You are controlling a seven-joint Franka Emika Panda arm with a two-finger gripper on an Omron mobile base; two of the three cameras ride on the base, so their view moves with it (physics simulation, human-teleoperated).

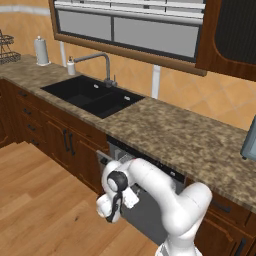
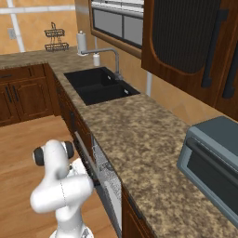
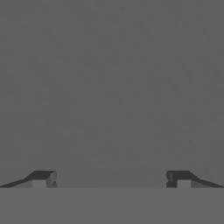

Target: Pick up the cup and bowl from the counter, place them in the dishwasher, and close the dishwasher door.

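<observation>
Pincer (image 3: 111, 179) spread wide, empty, facing dishwasher door (image 1: 145, 215), door nearly upright but ajar; desk (image 1: 165, 130) bare of cup and bowl; closing remains.

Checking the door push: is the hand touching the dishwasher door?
Cannot tell. Hand view: open hand faces the dishwasher door close up, with no plain contact or gap.

Our arm (image 1: 165, 192) folds low and forward — elbow bent, wrist turned down. Our gripper (image 3: 111, 178) has its jaws spread wide, holding nothing.
</observation>
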